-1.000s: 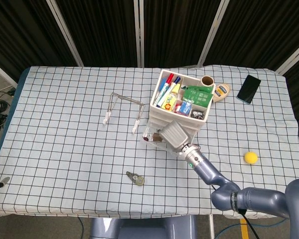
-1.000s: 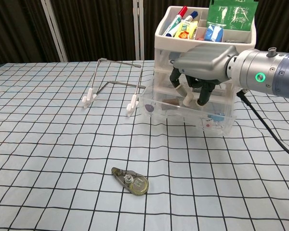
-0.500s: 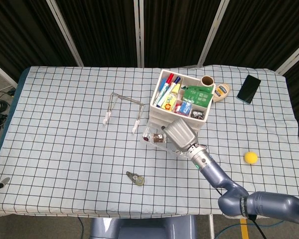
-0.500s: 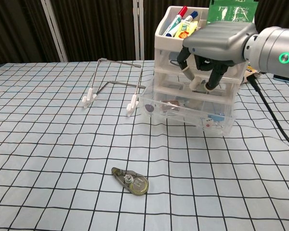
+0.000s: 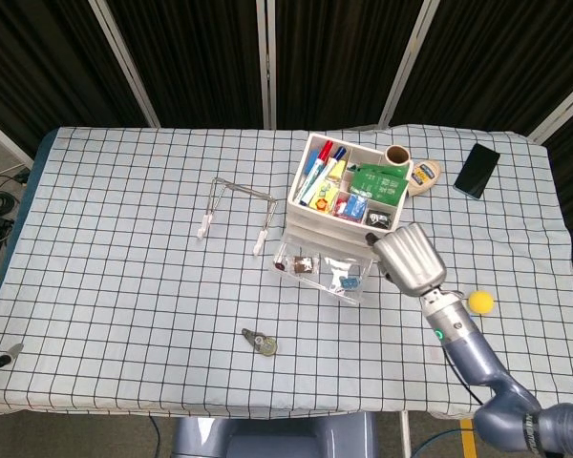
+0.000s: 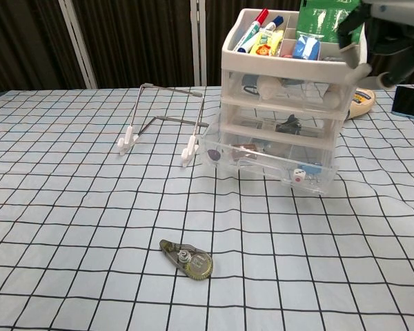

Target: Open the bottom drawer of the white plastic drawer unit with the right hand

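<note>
Drawer (image 6: 269, 162), the bottom one of the white drawer unit (image 5: 342, 205), stands pulled out toward the front, its clear tray showing small odds and ends inside, while the two drawers above it sit closed. The unit stands on the checked tablecloth (image 5: 124, 248), right of centre, with pens (image 6: 257, 29) and a green packet (image 5: 378, 179) in its top tray. The right hand (image 5: 408, 258) hangs just right of the unit, apart from the drawer, holding nothing; its fingers curl downward (how far apart they are I cannot tell). A wire stand (image 5: 235, 208) sits left of the unit, a tape dispenser (image 6: 188, 259) lies nearer the front, and a yellow ball (image 5: 480, 301) rests beside the right arm.
</note>
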`<move>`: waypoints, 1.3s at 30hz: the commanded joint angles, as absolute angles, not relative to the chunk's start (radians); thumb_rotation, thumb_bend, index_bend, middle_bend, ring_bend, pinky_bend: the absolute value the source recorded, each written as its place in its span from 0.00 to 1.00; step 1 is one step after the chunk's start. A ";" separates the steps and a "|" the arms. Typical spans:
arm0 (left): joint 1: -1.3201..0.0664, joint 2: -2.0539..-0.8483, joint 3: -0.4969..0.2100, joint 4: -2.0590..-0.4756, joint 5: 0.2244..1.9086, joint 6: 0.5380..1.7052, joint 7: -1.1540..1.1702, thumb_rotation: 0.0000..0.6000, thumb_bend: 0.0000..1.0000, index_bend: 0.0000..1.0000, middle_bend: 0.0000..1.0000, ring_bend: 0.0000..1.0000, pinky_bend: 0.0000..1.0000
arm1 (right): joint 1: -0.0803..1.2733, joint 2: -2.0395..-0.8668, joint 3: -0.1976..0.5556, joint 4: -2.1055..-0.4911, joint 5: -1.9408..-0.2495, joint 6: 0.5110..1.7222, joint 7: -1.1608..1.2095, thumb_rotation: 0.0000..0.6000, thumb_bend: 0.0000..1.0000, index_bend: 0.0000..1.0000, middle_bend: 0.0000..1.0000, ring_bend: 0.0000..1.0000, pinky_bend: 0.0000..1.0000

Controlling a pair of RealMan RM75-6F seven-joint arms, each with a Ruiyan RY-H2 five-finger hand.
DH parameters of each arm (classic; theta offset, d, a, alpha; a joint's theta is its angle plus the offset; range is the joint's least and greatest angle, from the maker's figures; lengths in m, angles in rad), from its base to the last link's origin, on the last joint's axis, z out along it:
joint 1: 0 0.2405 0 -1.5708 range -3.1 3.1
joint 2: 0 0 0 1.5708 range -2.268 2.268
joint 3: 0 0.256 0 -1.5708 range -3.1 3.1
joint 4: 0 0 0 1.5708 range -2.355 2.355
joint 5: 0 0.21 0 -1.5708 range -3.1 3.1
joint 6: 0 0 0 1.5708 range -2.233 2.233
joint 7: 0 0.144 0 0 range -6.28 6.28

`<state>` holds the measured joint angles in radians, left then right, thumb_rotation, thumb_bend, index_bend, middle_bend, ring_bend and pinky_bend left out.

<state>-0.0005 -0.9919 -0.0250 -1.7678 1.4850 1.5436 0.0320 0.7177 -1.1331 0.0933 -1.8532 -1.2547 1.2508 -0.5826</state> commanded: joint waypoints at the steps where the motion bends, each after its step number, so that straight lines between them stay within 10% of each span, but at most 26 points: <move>1: 0.003 -0.996 -0.017 -1.774 1.503 1.552 0.046 1.00 0.11 0.00 0.00 0.00 0.00 | 0.654 -1.079 0.064 -1.854 -1.297 1.301 -0.523 1.00 0.23 0.62 1.00 1.00 0.90; 39: 0.001 -1.005 -0.009 -1.781 1.507 1.539 0.078 1.00 0.11 0.00 0.00 0.00 0.00 | 0.470 -1.395 0.045 -1.150 -1.186 1.109 -0.166 1.00 0.20 0.52 1.00 1.00 0.88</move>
<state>0.0012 -1.0047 -0.0092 -1.7813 1.5072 1.5390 0.0781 0.4712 -1.3939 0.0440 -1.1506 -1.1844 1.1091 -0.1672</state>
